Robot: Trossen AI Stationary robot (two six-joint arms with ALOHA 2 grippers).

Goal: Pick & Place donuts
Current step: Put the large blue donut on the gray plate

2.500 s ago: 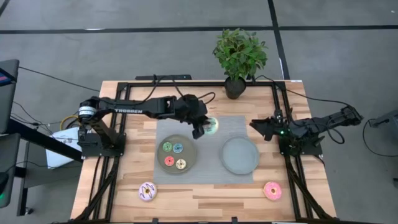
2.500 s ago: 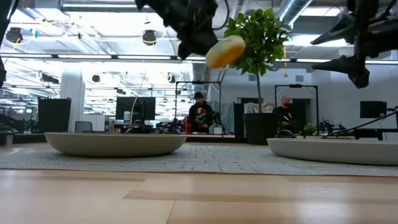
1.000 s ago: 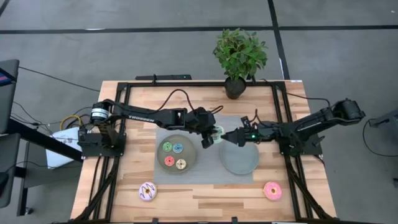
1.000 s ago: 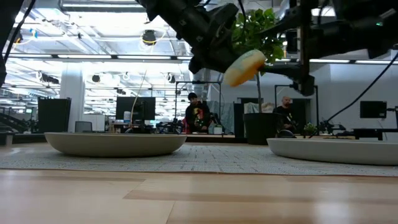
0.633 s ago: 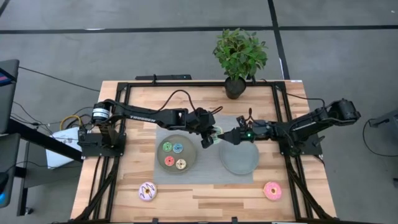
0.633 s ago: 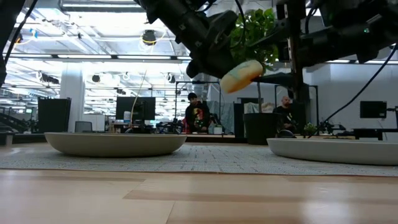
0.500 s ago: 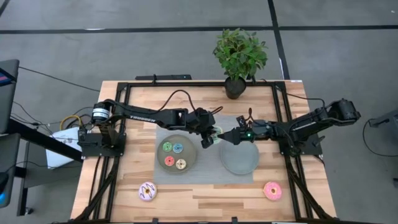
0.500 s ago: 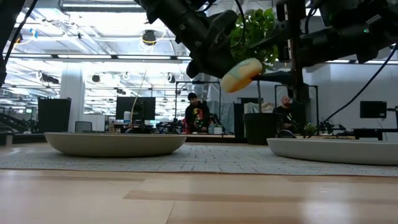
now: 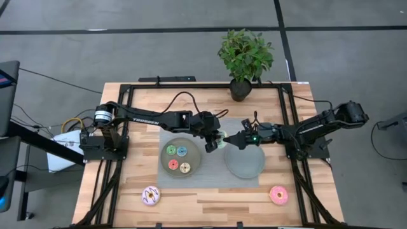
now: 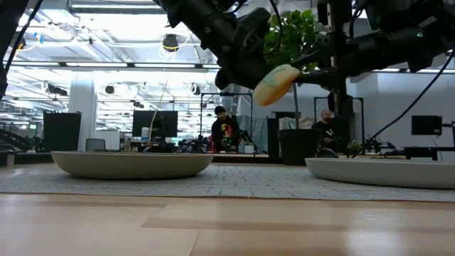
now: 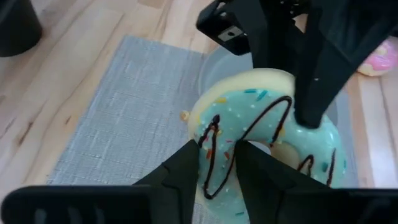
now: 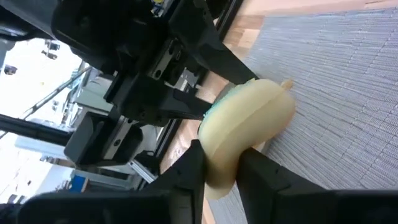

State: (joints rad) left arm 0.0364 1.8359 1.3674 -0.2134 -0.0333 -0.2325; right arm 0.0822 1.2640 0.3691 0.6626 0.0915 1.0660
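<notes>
A green-iced donut (image 9: 220,137) with chocolate drizzle hangs in the air between the two grey plates, and both grippers are on it. My left gripper (image 9: 213,141) comes from the table's left and is shut on it. My right gripper (image 9: 232,140) comes from the table's right and is closed on its other side. Several tiny donuts lie in the left plate (image 9: 163,159). The right plate (image 9: 245,166) holds nothing. A purple-white donut (image 9: 151,195) and a pink donut (image 9: 278,194) lie flat on the wood near the front edge. My left gripper pinches the donut's rim (image 11: 214,140) between its two fingers, slanting down from the table's left. The donut is lifted clear and tilted, its iced face turned up. My right gripper has the opposite rim (image 12: 227,158) between its two fingers, one finger (image 11: 311,93) on the iced face and the other on the cream underside, level from the table's right.
A grey mat (image 9: 210,181) lies under both plates. A potted plant (image 9: 245,54) stands at the far edge. Black frame rails (image 9: 289,114) run along the table's sides. Bare wood lies in front of the mat between the two front donuts.
My right gripper has moved far toward the table's left, up to the donut held by my left gripper, and its fingers now stand around the rim. The donut has dipped slightly and stays lifted clear.
</notes>
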